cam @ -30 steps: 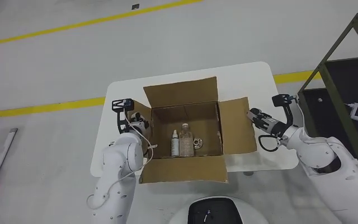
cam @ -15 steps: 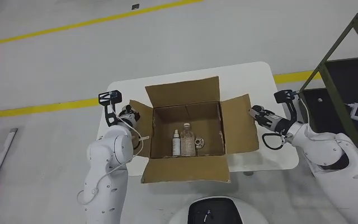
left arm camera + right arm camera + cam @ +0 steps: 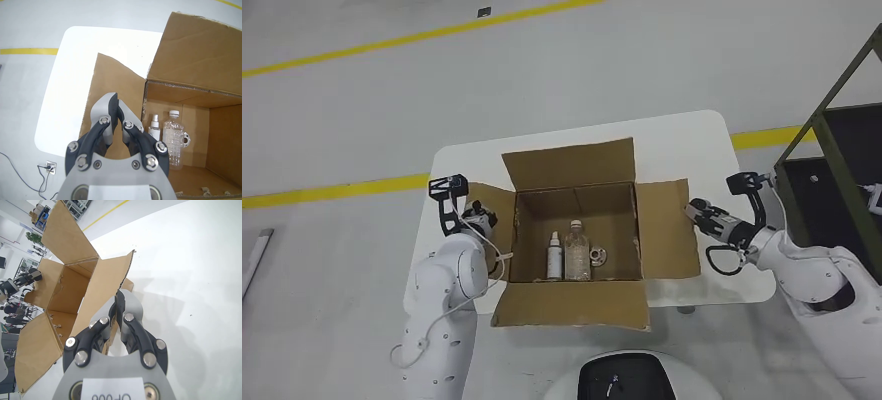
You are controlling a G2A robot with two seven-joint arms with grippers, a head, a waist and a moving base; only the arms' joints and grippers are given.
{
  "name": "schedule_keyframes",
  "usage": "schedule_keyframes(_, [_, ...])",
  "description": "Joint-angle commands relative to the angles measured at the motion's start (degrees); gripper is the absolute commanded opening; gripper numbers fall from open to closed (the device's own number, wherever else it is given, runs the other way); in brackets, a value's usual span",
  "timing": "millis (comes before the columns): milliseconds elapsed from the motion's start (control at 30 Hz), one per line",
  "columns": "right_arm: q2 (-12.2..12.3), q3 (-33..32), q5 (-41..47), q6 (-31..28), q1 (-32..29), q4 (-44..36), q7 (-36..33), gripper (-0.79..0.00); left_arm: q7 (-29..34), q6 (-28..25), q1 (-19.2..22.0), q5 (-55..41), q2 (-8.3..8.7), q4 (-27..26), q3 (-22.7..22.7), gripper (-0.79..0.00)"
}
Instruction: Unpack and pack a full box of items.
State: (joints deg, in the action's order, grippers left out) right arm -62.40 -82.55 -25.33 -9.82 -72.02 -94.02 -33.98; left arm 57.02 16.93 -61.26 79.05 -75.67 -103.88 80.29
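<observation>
The cardboard box (image 3: pixel 567 165) sits mid-table (image 3: pixel 682 140), four flaps splayed, the near one reaching past the table's near edge; white tabletop shows beyond the far flap. The right gripper (image 3: pixel 118 303) pinches the right flap's (image 3: pixel 667 225) outer edge; the left gripper (image 3: pixel 115 106), pads pressed together, hangs over the left flap (image 3: pixel 497 215). Inside, a spray bottle (image 3: pixel 555 255), clear bottle (image 3: pixel 577 250) and metal ring (image 3: pixel 599 254) lie side by side.

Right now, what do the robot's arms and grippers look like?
The left arm and right arm are rounded white shells. The left gripper and right gripper have grey fingers, black pads, black links, silver bolts. A white cable at the left wrist, a black cable at the right.
</observation>
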Motion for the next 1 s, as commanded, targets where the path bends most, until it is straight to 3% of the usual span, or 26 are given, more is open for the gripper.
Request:
schedule_keyframes(0, [-0.02, 0.09, 0.04, 0.10, 0.08, 0.54, 0.26, -0.785, 0.07, 0.83, 0.15, -0.44, -0.10, 1.35, 0.03, -0.785])
schedule_keyframes(300, [0.11, -0.26, 0.49, -0.31, -0.33, 1.02, 0.06, -0.785, 0.84, 0.11, 0.87, 0.45, -0.38, 2.35, -1.74, -0.785])
schedule_keyframes(367, [0.16, -0.47, 0.58, -0.32, -0.33, 0.87, -0.10, -0.720, 0.75, 0.41, 0.87, 0.55, -0.50, 2.39, -2.37, -0.785])
schedule_keyframes(433, [0.23, -0.75, 0.66, -0.43, -0.32, 0.44, -0.31, -0.585, 0.86, 0.54, 1.06, 0.26, -0.66, 1.83, -3.11, -0.773])
schedule_keyframes(467, [0.27, -1.02, 0.73, -0.49, -0.38, 0.10, -0.32, -0.486, 1.12, 0.62, 1.20, -0.17, -0.74, 1.57, -3.32, -0.523])
schedule_keyframes(500, [0.34, -1.53, 0.75, -0.79, -0.48, -0.40, 0.00, -0.397, 1.39, 0.58, 1.50, -1.50, -0.87, 0.78, -3.63, -0.043])
schedule_keyframes(567, [0.51, -2.64, 0.31, -1.14, -0.94, -1.29, 0.44, -0.092, 1.89, 0.01, 1.95, -2.66, -1.01, -0.10, -4.18, 0.000])
schedule_keyframes(600, [0.61, -3.47, -0.27, -1.21, -1.18, -1.86, 1.22, 0.000, 2.13, -0.48, 2.21, -3.53, -1.11, -0.85, -4.69, 0.000])
schedule_keyframes(800, [0.91, -7.22, -4.16, -1.72, -3.86, -6.35, 8.39, -0.025, 2.78, -0.30, 2.55, -9.21, -1.87, -3.76, -7.97, 0.000])
schedule_keyframes(833, [0.90, -7.95, -3.30, -2.18, -4.01, -6.90, 9.73, -0.215, 3.35, -0.34, 2.88, -13.59, -2.20, -4.07, -8.71, 0.000])
schedule_keyframes(933, [1.23, -9.77, -7.33, -2.66, -4.90, -9.04, 10.39, -0.508, 4.84, -4.78, 4.44, -10.91, -2.27, -4.44, -12.61, 0.000])
schedule_keyframes(967, [1.24, -10.10, -7.66, -2.72, -5.50, -9.38, 10.97, -0.570, 4.91, -4.81, 4.44, -10.90, -2.30, -4.50, -12.91, 0.000])
